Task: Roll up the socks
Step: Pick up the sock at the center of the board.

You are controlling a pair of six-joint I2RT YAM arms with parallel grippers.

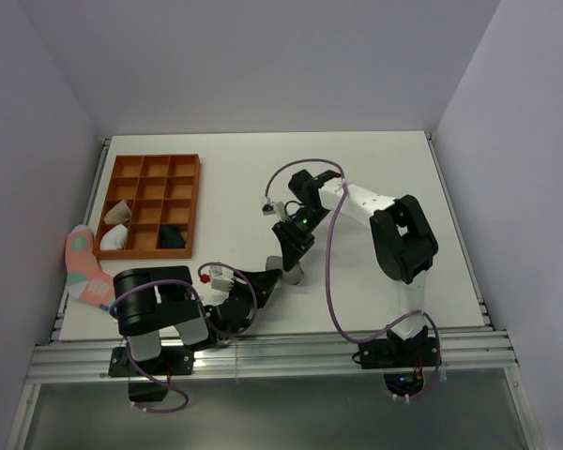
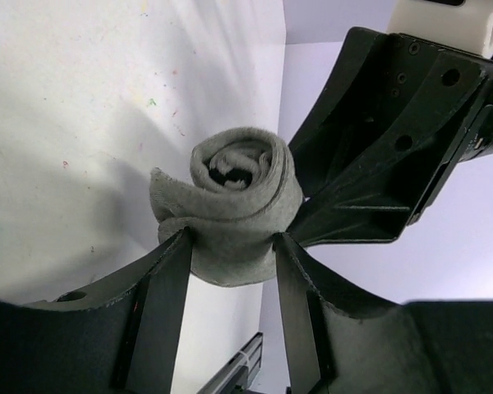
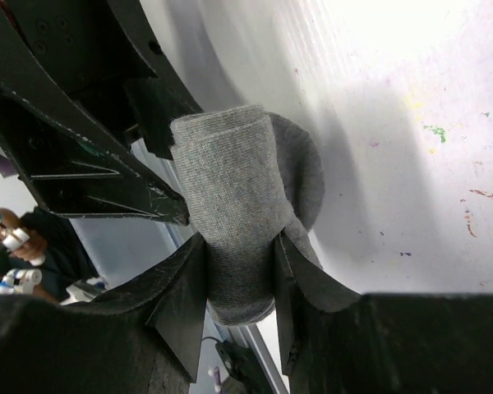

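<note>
The sock is already wound into a tight grey spiral, so the rolling itself appears largely done. What seems to be left is securing the loose outer flap, which stands off one side of the roll, and setting the bundle down. A darker core is seen at the spiral's centre — whether a second sock is wound inside cannot be told. The knit looks soft and thick, and the layers are compressed where they are pinched.

The roll is clamped by the right gripper only. The left gripper is opening around its lower part, and the right gripper is closed across its body. The roll is held right of the tray, nearer the arm bases, low over the table. Pale bundles and a dark one are seen in the tray's near compartments — a pink sock lies just left of it.
</note>
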